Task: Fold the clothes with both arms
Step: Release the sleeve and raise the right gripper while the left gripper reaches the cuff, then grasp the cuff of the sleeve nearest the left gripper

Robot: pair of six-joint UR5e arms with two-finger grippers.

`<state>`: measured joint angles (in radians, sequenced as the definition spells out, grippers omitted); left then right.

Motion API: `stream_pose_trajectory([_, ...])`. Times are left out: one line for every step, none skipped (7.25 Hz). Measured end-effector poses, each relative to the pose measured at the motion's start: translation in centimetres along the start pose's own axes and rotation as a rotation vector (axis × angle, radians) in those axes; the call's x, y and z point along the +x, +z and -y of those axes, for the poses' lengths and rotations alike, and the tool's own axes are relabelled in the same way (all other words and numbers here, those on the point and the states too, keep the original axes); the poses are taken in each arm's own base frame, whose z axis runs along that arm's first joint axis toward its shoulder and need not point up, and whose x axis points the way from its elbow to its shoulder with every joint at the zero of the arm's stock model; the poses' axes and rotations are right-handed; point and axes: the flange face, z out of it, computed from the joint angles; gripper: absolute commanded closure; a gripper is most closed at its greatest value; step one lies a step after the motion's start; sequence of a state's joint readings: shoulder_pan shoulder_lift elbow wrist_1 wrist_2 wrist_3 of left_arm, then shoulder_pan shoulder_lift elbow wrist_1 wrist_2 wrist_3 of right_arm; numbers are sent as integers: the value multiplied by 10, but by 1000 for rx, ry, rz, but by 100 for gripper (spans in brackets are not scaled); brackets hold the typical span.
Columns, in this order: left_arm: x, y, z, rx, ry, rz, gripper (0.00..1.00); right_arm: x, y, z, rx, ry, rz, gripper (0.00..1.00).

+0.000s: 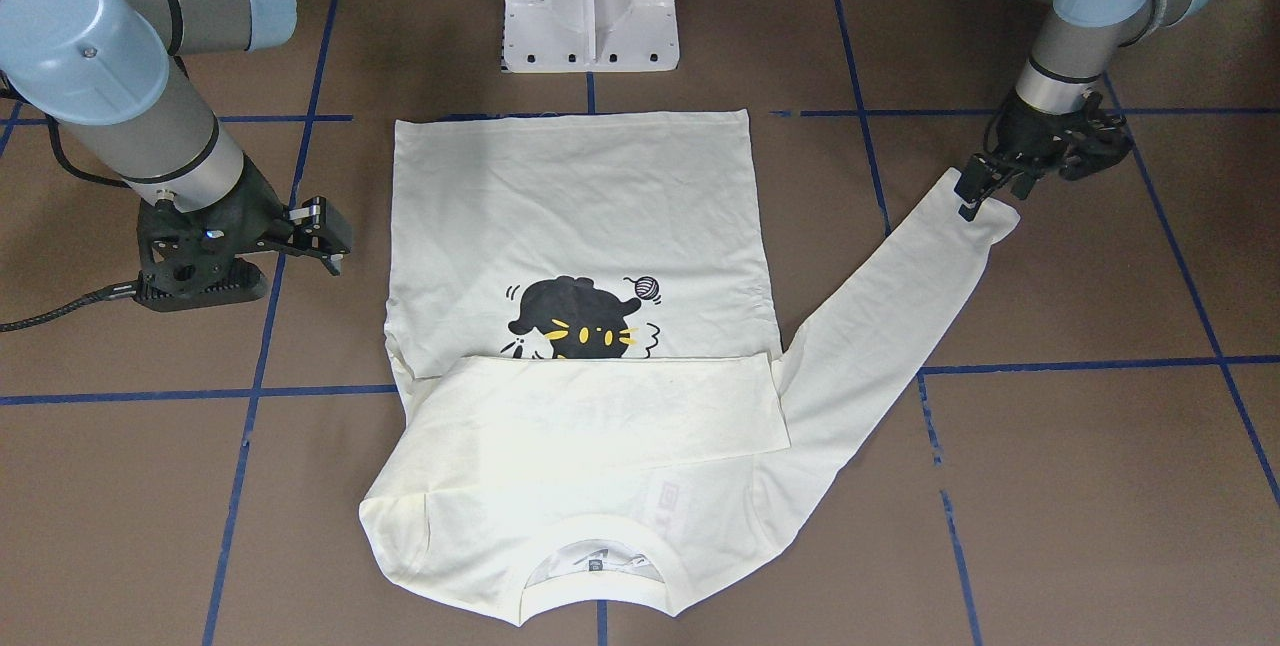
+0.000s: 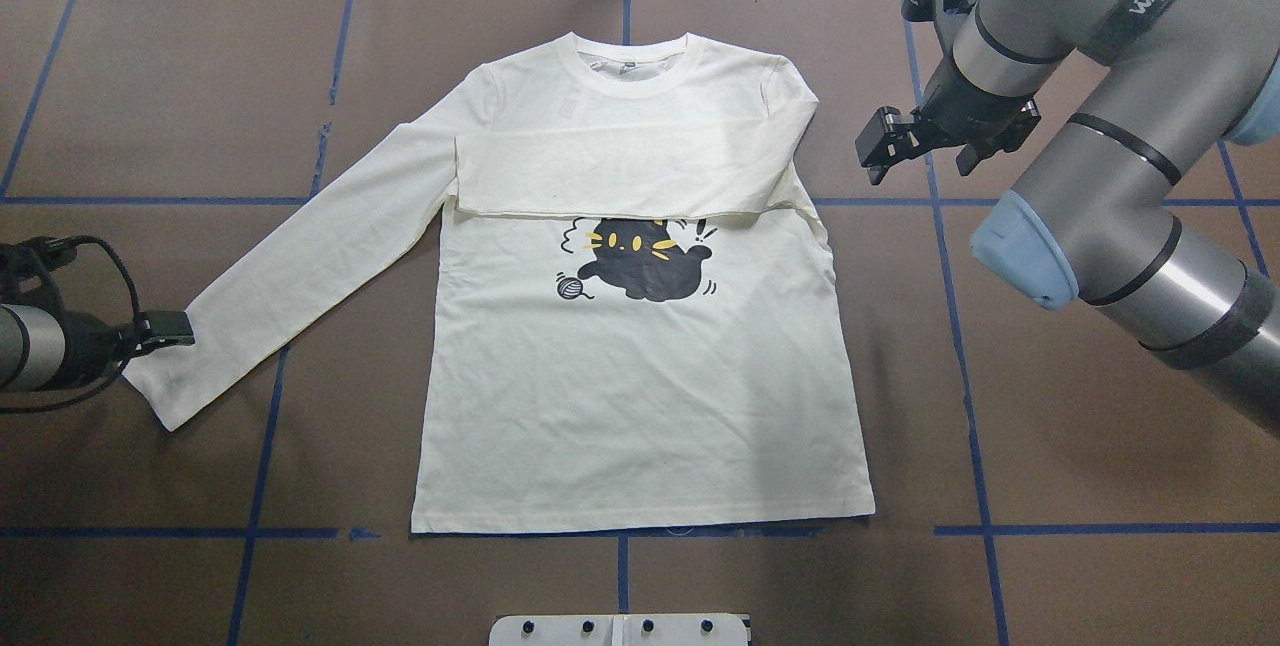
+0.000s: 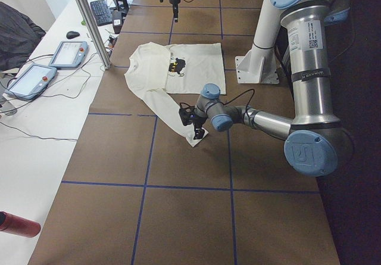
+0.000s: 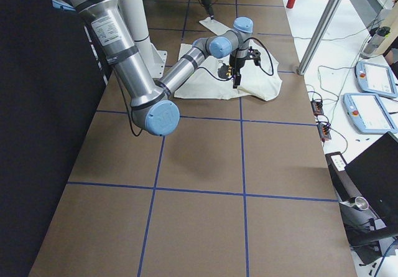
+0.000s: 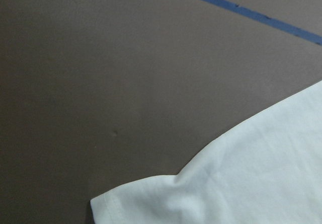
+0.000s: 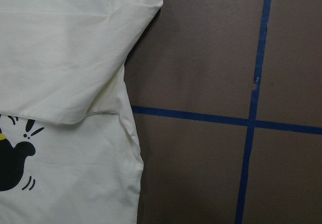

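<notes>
The cream-white T-shirt (image 2: 640,406) lies flat with the cat print (image 2: 645,261) up. One sleeve (image 2: 610,171) is folded across the chest. The other sleeve (image 2: 310,256) stretches out flat towards my left arm. My left gripper (image 2: 168,328) sits low on that sleeve's cuff (image 1: 985,211) and is wide open; the cuff corner (image 5: 151,199) shows in the left wrist view. My right gripper (image 2: 885,141) hangs open and empty above bare table beside the shirt's folded shoulder (image 6: 75,48). It also shows in the front-facing view (image 1: 322,238).
The brown table cover carries a grid of blue tape lines (image 2: 960,326). The white pedestal base (image 1: 590,1) stands just beyond the shirt's hem. Tablets and cables (image 3: 36,77) lie on a white side table past the collar end.
</notes>
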<state>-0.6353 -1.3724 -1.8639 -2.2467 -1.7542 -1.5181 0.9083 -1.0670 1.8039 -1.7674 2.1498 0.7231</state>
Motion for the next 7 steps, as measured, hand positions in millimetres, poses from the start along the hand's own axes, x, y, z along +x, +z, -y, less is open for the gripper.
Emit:
stream_pose_trajectory([-2, 5, -6, -10, -10, 9, 0, -1, 1, -1, 0, 1, 0, 0])
stream_pose_trajectory([-5, 10, -8, -15, -15, 20, 1, -2, 1, -1, -1, 2, 0, 0])
stream_pose_trajectory([-9, 14, -9, -17, -18, 31, 1, -3, 1, -1, -1, 3, 0, 0])
stream_pose_trajectory([-13, 17, -9, -15, -19, 40, 2, -4, 1, -2, -1, 3, 1, 0])
stream_pose_trajectory([-15, 19, -10, -12, -17, 46, 3, -5, 1, -2, -1, 1, 2, 0])
stream_pose_trajectory([-16, 21, -11, -12, -15, 49, 10, -5, 1, -2, -1, 1, 2, 0])
stream_pose_trajectory([-17, 22, -13, -14, -13, 52, 25, -6, 2, -3, -2, 1, 2, 0])
